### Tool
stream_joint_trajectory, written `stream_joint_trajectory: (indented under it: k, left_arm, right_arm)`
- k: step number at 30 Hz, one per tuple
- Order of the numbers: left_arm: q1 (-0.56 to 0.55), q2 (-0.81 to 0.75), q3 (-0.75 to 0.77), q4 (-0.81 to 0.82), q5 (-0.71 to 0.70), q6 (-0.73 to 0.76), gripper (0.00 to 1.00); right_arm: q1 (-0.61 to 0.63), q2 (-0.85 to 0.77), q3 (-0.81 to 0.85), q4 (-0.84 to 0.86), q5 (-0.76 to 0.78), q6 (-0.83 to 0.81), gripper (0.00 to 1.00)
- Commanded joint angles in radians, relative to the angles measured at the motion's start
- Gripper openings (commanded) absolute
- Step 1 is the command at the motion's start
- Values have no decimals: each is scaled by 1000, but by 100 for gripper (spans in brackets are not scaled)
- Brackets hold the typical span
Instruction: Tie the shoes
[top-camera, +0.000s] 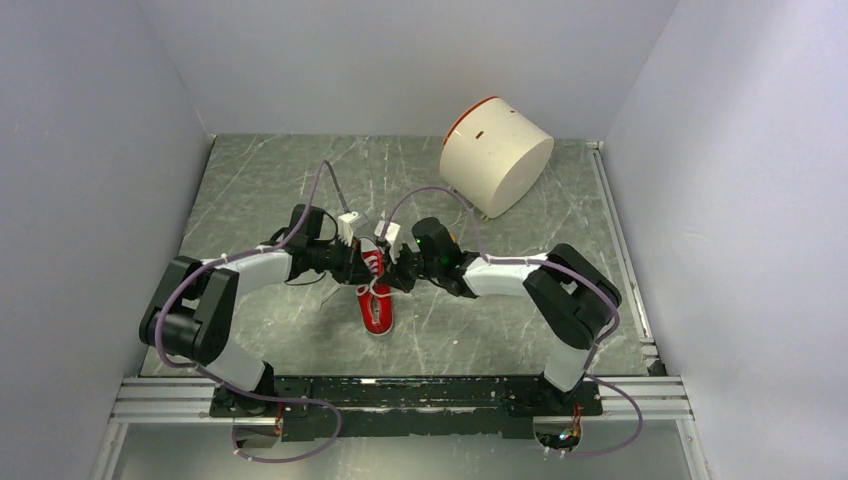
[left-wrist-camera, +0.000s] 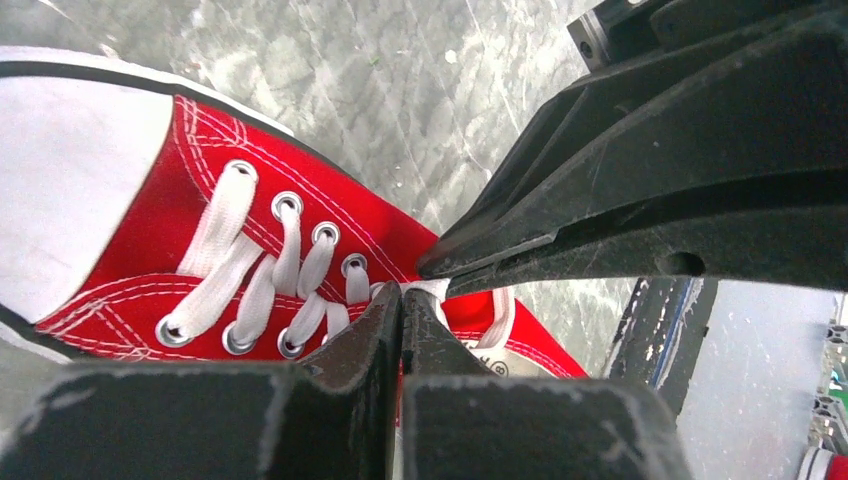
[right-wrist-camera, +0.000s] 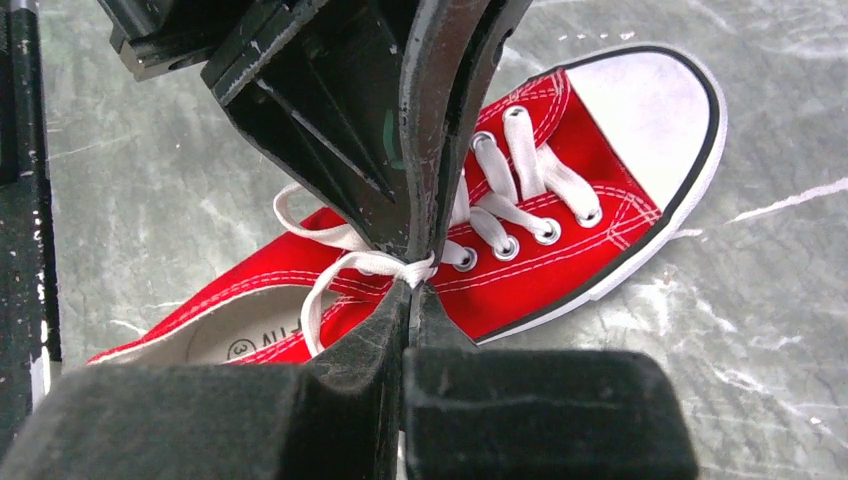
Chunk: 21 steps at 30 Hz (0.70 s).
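- The red sneaker (top-camera: 377, 312) was set flat on the grey marbled table (top-camera: 280, 180), roughly at its middle, between the two arms.
- In the top view, the far part of the shoe was covered by both grippers, which were brought together tip to tip above it.
- The white laces (right-wrist-camera: 545, 168) were threaded through the eyelets up from the white toe cap (right-wrist-camera: 655, 110), and a loose strand (right-wrist-camera: 312, 300) was draped over the shoe's opening.
- The left gripper (left-wrist-camera: 401, 298) was seen with its fingers pressed fully together at the top of the lacing. Lace was visible right at their tips, but whether it was pinched could not be told.
- The right gripper (right-wrist-camera: 413, 293) was likewise fully closed, with a white lace strand caught at its fingertips just above the tongue.
- A white cylinder (top-camera: 497, 155) with a red rim was placed at the far right of the table, well apart from the shoe.
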Motion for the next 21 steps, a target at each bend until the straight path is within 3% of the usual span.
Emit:
stream_joint_trajectory:
  k: [1, 5, 12, 15, 18, 21]
  left_arm:
    - [4, 43, 22, -23, -32, 25, 5]
    - [4, 79, 32, -25, -48, 25, 5]
    - [4, 112, 66, -71, -86, 45, 5]
    - [4, 119, 68, -65, -84, 42, 5]
    - [4, 123, 69, -70, -77, 47, 5]
    - [4, 118, 62, -68, -75, 50, 5]
  right_arm:
    - [39, -51, 65, -157, 77, 67, 0]
    - [43, -3, 201, -319, 75, 250, 0]
    - [72, 16, 305, -457, 94, 532, 0]
    - [87, 40, 381, -554, 91, 522, 0]
    - [82, 32, 386, -531, 41, 547, 0]
    - [79, 5, 364, -479, 31, 575, 7]
